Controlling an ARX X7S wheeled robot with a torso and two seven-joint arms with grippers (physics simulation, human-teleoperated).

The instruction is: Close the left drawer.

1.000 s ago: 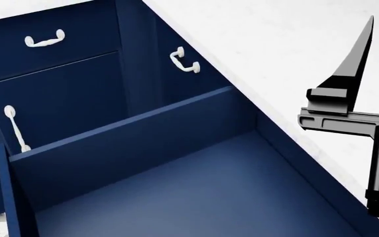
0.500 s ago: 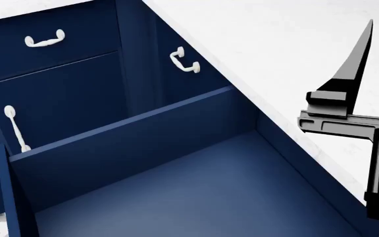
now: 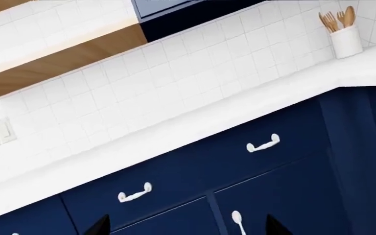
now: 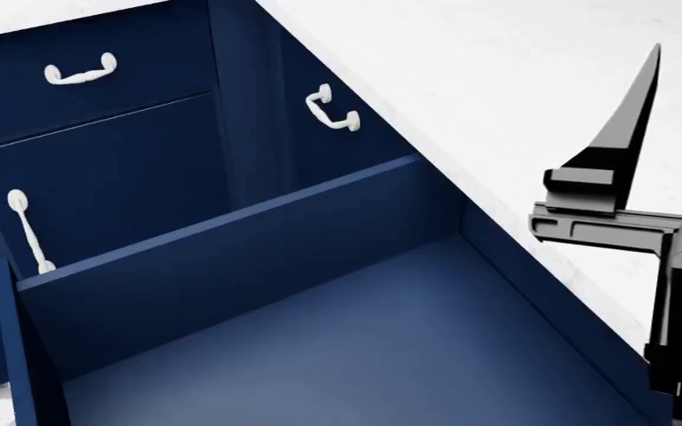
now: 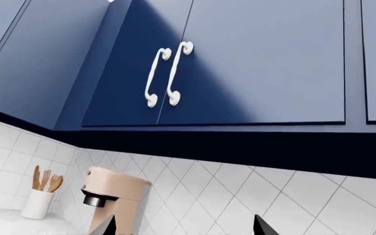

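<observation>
The left drawer (image 4: 353, 346) stands pulled far out in the head view, a wide, deep navy box with a plain navy inside. Its handle is out of view. My right gripper (image 4: 649, 71) is raised over the white counter (image 4: 495, 89) to the right of the drawer, apart from it, with one black finger pointing up. In the right wrist view its two tips stand wide apart with nothing between them (image 5: 184, 227). My left gripper (image 3: 186, 227) shows only in the left wrist view, open and empty, facing closed navy cabinet fronts.
Closed navy drawers with curved white handles (image 4: 81, 71) (image 4: 331, 106) and a cabinet door with a long white handle (image 4: 29, 232) lie behind the open drawer. A white utensil holder (image 3: 346, 39) stands on the counter. A beige appliance (image 5: 113, 200) stands below the upper cabinets (image 5: 240, 63).
My right gripper has shifted slightly left and down in the head view. The drawer has not moved.
</observation>
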